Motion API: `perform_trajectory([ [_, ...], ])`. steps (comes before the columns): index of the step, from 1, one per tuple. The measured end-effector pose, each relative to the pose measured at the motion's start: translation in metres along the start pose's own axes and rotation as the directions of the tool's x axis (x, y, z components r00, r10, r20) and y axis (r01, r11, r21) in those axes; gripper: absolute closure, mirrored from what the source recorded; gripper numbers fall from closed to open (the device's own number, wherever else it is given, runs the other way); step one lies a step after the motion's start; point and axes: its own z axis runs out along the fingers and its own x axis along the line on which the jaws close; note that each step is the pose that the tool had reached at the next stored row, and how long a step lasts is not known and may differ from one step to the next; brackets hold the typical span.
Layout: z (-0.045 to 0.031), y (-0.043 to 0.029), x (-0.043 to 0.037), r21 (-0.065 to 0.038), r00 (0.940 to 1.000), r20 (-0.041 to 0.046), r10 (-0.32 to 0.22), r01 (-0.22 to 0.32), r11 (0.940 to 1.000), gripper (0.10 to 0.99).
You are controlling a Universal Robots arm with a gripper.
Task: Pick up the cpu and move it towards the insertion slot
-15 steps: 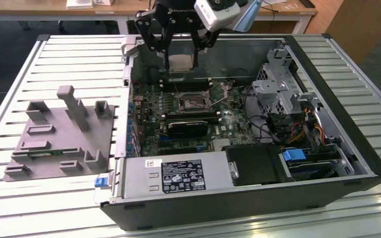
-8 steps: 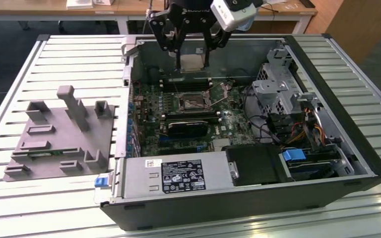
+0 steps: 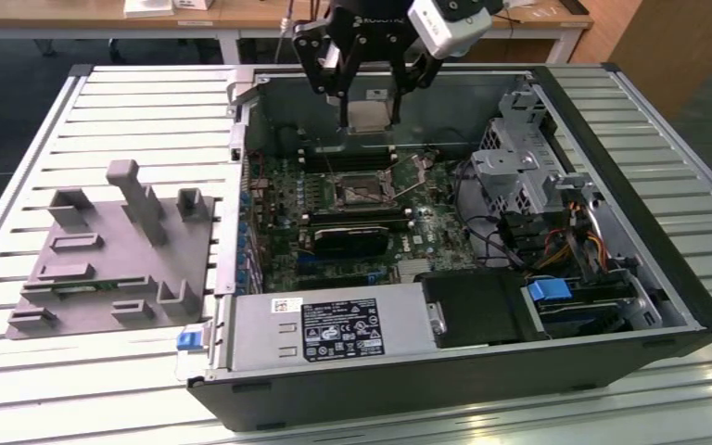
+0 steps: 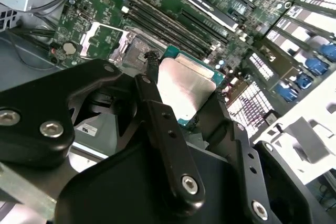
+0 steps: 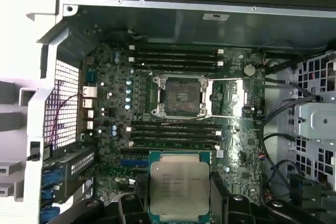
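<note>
My gripper (image 3: 367, 93) is black with silver screw heads, and the cpu (image 5: 179, 183) between its fingers has a pale silvery top with a teal-green rim. The motherboard (image 5: 113, 103) is dark green, speckled with small blue and silver parts. At its centre, the insertion slot (image 5: 181, 96) has a shiny silver frame around a dark middle. Beside the grey metal computer case (image 3: 455, 380), the tray (image 3: 108, 269) is plain grey. Both sit on a table (image 3: 146, 102) striped in pale slats.
</note>
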Motion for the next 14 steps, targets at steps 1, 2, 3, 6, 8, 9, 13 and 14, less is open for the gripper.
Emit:
perform_trajectory([
  [1, 0.0004, 0.0010, -0.0012, 0.000, 1.0000, -0.0003, 0.000, 0.000, 1.0000, 0.545],
  [2, 0.0008, 0.0021, -0.0024, 0.000, 1.0000, -0.0007, 0.000, 0.000, 1.0000, 0.545],
  [3, 0.0012, 0.0032, -0.0035, 0.000, 1.0000, -0.0010, 0.000, 0.000, 1.0000, 0.545],
  [6, 0.0026, 0.0069, -0.0069, 0.000, 1.0000, -0.0018, 0.000, 0.000, 1.0000, 0.545],
  [8, 0.0034, 0.0096, -0.0085, 0.000, 1.0000, -0.0023, 0.000, 0.000, 1.0000, 0.545],
  [9, 0.0040, 0.0108, -0.0091, 0.000, 1.0000, -0.0025, 0.000, 0.000, 1.0000, 0.545],
  [13, 0.0064, 0.0164, -0.0112, 0.000, 1.0000, -0.0031, 0.000, 0.000, 1.0000, 0.545],
  [14, 0.0070, 0.0180, -0.0117, 0.000, 1.0000, -0.0032, 0.000, 0.000, 1.0000, 0.545],
])
